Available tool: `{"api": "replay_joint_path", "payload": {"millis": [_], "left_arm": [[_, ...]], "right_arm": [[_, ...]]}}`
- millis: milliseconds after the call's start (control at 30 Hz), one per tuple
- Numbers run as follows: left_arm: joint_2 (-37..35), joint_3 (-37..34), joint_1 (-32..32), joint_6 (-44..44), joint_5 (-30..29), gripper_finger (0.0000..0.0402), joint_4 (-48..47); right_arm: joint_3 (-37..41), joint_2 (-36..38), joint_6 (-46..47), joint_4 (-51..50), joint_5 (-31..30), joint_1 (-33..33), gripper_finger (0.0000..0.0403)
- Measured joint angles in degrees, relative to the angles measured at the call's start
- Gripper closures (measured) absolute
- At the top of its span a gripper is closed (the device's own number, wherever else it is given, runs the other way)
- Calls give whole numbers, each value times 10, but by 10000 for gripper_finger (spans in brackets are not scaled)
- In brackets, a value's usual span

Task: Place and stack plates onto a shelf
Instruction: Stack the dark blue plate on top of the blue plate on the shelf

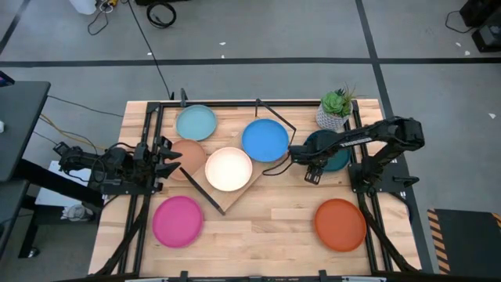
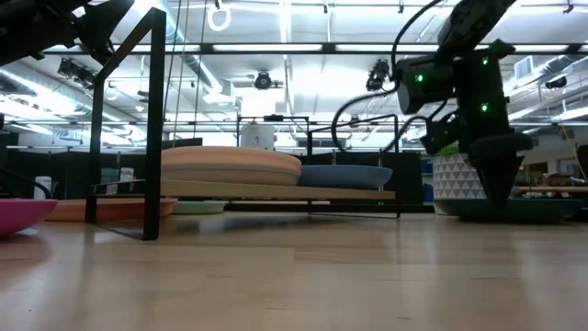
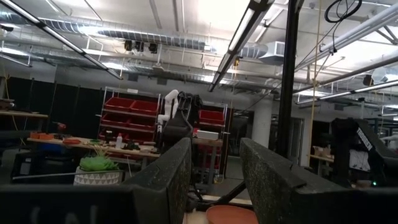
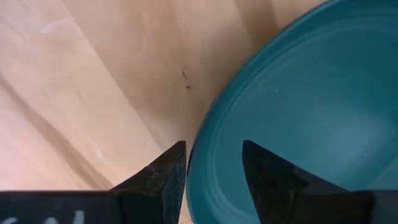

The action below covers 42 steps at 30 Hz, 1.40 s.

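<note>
The dark teal plate (image 4: 298,93) lies flat on the table at the right, by its underside (image 1: 337,162). My right gripper (image 4: 214,158) points down at its near left rim, open, one finger outside the rim and one over the plate's inside (image 2: 496,188). The shelf (image 1: 235,196) stands mid-table and carries a cream plate (image 1: 228,168) and a blue plate (image 1: 264,139), with a tan plate (image 1: 186,157) at its left end. Light blue (image 1: 196,123), pink (image 1: 178,221) and orange (image 1: 340,224) plates lie on the table. My left gripper (image 1: 168,157) waits open at the left edge (image 3: 214,180). My right gripper comes from above, pointing down, with its fingers (image 4: 165,177) astride the teal plate's rim (image 4: 196,165). I cannot tell whether either finger touches the rim. The plate lies flat on the table.
A potted plant (image 1: 337,110) stands at the far right corner, just behind the teal plate. Black frame rails run along the table's left (image 1: 145,196) and right (image 1: 368,204) sides. Bare wood shows between the pink and orange plates near the front edge.
</note>
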<state>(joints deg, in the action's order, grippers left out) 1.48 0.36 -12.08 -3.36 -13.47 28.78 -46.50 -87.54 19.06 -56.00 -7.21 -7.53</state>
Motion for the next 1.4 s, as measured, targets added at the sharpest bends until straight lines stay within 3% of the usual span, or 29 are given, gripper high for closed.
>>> {"api": "replay_joint_path", "payload": {"millis": [200, 500, 733, 1033, 1233, 1400], "left_arm": [[0, 0, 0, 0, 0, 256, 0], [0, 0, 0, 0, 0, 256, 0], [0, 0, 0, 1, 0, 256, 0], [0, 0, 0, 1, 0, 256, 1], [0, 0, 0, 1, 0, 256, 1], [0, 0, 0, 1, 0, 256, 1]], "right_arm": [[0, -31, -8, 9, 14, 0, 272], [-3, -16, 20, -22, 39, -3, 389], [-68, -7, 31, -120, 76, 44, 380], [-181, -8, -31, -130, 139, 204, 387], [-273, -8, -14, -165, 84, 286, 387], [-332, -14, -92, -121, -10, 324, 387]]}}
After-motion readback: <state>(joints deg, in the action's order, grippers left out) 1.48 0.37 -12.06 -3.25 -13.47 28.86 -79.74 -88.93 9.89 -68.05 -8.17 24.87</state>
